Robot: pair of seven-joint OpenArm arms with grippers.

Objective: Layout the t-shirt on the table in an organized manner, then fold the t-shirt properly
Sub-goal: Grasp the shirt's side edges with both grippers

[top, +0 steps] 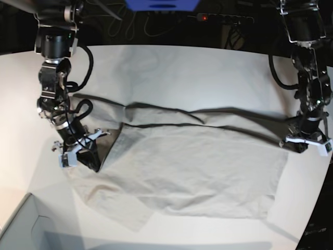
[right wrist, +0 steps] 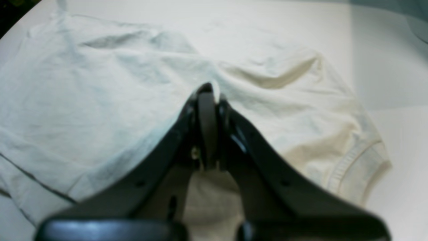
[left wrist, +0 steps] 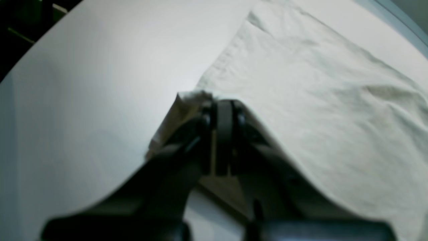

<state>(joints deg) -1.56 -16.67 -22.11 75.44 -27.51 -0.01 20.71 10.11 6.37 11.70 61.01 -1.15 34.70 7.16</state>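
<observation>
Black left gripper (left wrist: 223, 110): jaws pressed together on a corner of the t-shirt (left wrist: 317, 110), with a small tuft of cloth poking out past the tips; seen in the left wrist view, the pinched edge rises from the table (left wrist: 100, 83) up to the fingers.
Left gripper in the base view (top: 307, 139): at the right end of the shirt, low over the tabletop, its arm (top: 309, 78) coming down from the far right corner.
Right gripper (right wrist: 208, 97): black jaws closed on a raised fold of the shirt (right wrist: 100, 100); the cloth peaks at the tips and falls away on both sides.
Right gripper in the base view (top: 86, 153): at the left end of the garment, near a sleeve, its arm (top: 54, 88) reaching down from the far left.
T-shirt (top: 192, 172): light beige-grey, lying across the middle of the white table (top: 182, 67), spread long from left to right between the two grippers; its far edge is pulled into a taut ridge that casts a dark shadow line, while the near part lies flatter with soft wrinkles.
Collar (right wrist: 359, 167): ribbed band visible in the right wrist view, to the right of the gripper, resting on the table.
Near left corner: a pale grey box (top: 26, 224) sits at the table's edge, apart from the shirt.
Background: dark, with cables (top: 229, 26) beyond the far table edge.
</observation>
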